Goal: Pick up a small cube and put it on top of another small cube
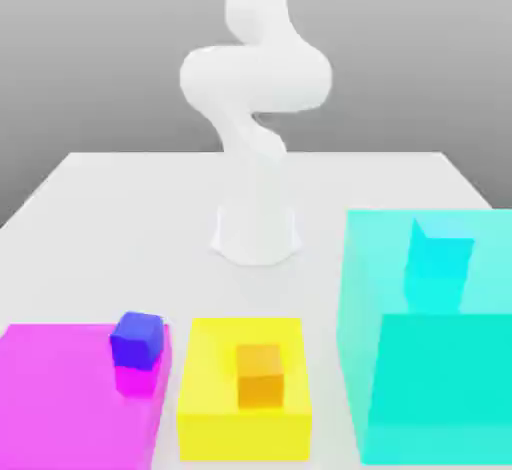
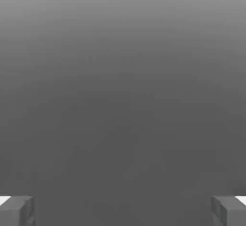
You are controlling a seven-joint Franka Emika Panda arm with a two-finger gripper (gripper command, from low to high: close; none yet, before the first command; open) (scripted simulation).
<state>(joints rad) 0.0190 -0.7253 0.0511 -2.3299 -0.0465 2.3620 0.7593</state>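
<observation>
A small blue cube (image 1: 137,339) rests on a flat magenta slab (image 1: 60,398) at the exterior view's front left. In the hand view my gripper (image 2: 123,210) is open: its two grey fingertips (image 2: 17,210) stand far apart with nothing between them, against plain grey background. The white arm (image 1: 255,78) rises from its base at the table's middle and runs up past the exterior view's upper edge.
A small orange cube (image 1: 261,374) sits on a yellow block at front centre. At the exterior view's right a large translucent cyan block (image 1: 370,288) holds a cyan cube (image 1: 438,263). The white table (image 1: 120,208) spreads around the base.
</observation>
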